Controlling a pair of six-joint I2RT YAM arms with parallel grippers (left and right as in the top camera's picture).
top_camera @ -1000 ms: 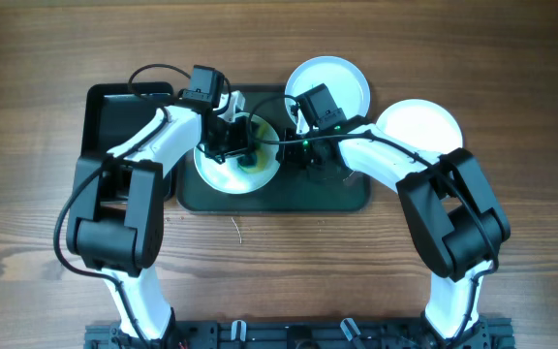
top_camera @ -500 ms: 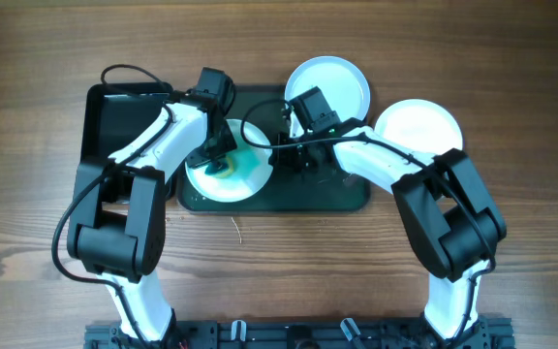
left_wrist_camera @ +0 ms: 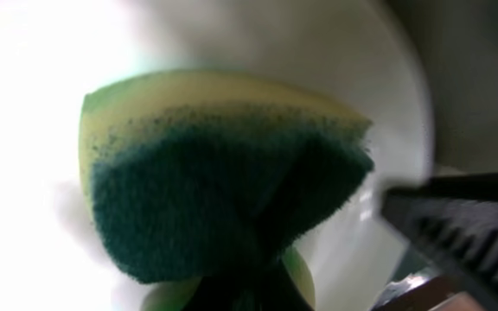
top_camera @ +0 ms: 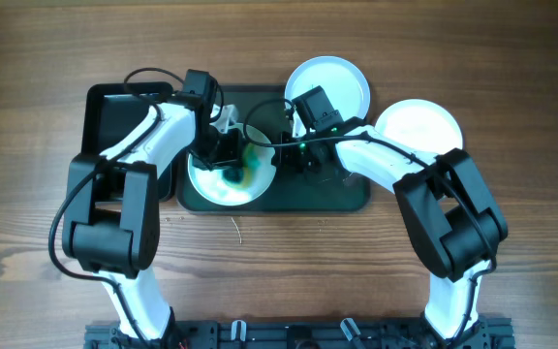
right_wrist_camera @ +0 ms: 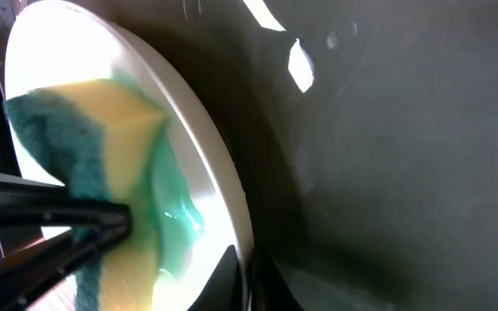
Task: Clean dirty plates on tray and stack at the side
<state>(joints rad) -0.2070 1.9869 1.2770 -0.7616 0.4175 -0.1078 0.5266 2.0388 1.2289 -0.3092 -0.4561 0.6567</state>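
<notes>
The left gripper (top_camera: 227,155) is closed on a green and yellow sponge (left_wrist_camera: 223,190) and presses it onto a white plate (top_camera: 209,186). The left wrist view shows the sponge pinched into a fold at the bottom, with its dark green scouring side facing the camera and the yellow foam behind it against the white surface.

This plate lies on the left part of the dark tray (top_camera: 342,194), and a teal-green smear (right_wrist_camera: 175,212) shows on it beside the sponge.

The right gripper (top_camera: 294,155) sits at this plate's right edge. In the right wrist view its dark fingers (right_wrist_camera: 232,269) flank the rim at the bottom of the frame. They seem to be clamped on it, though the contact itself is mostly cut off by the frame edge.

Two more white plates look plain and free of smears. One (top_camera: 345,79) overlaps the tray's far rim. The other (top_camera: 419,126) rests on the wooden table (top_camera: 27,97) just past the tray's right far corner. The two are close beside each other, and I cannot tell if they touch.

A smaller black bin (top_camera: 114,116) stands just left of the tray.
</notes>
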